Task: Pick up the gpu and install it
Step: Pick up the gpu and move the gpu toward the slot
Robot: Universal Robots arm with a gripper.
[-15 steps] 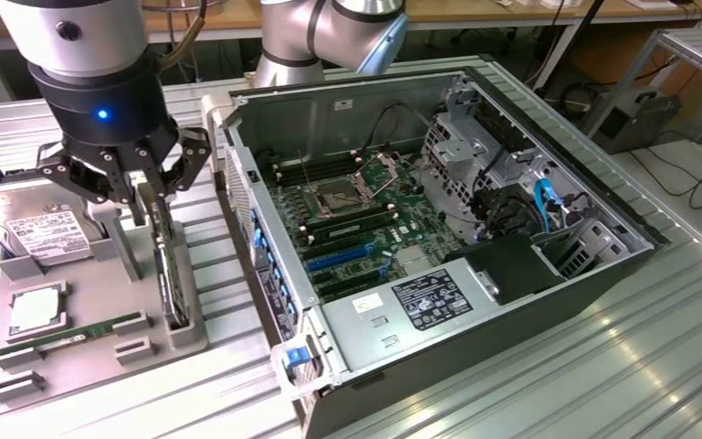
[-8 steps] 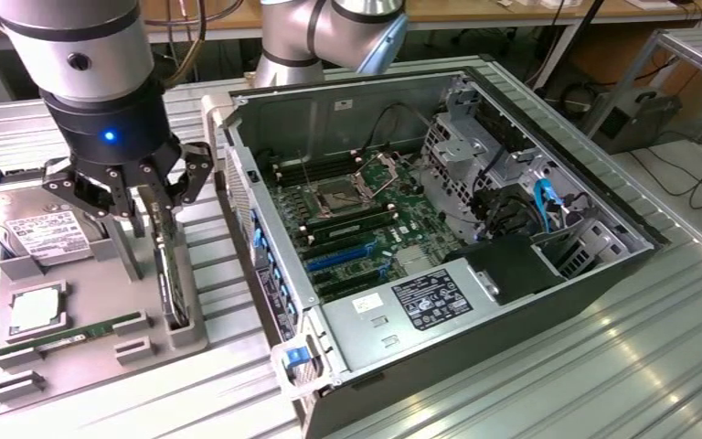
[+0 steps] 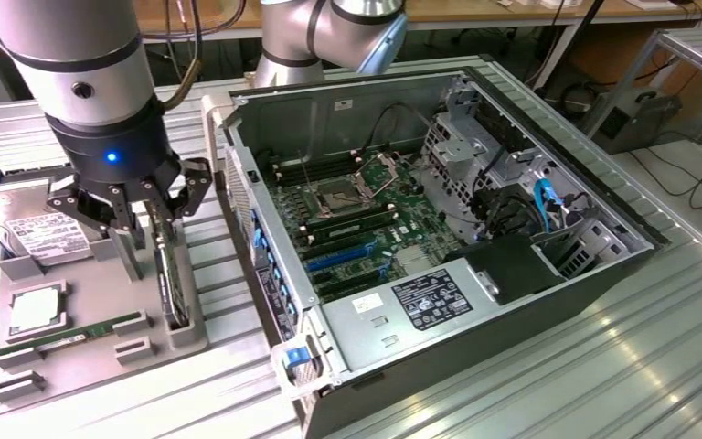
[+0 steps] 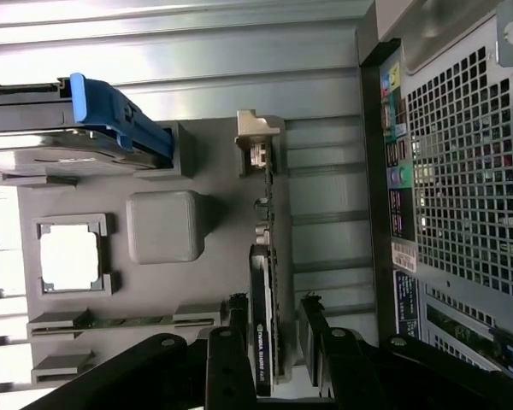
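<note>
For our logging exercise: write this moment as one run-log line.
gripper: open, fingers either side of gpu | gpu: upright on edge in gray holder | case: open, gpu not installed

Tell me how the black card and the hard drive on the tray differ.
The card is black, thin and upright on its edge; the hard drive is silver, thicker and tilted. The open gripper straddles the card, not the hard drive. Both sit on the grey tray.

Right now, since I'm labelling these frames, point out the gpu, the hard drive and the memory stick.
gpu [image 3: 173, 283]: exterior view, lower part of the upright black card.
hard drive [image 3: 44, 233]: exterior view, its white label.
memory stick [image 3: 77, 334]: exterior view, middle of the green strip.
</note>
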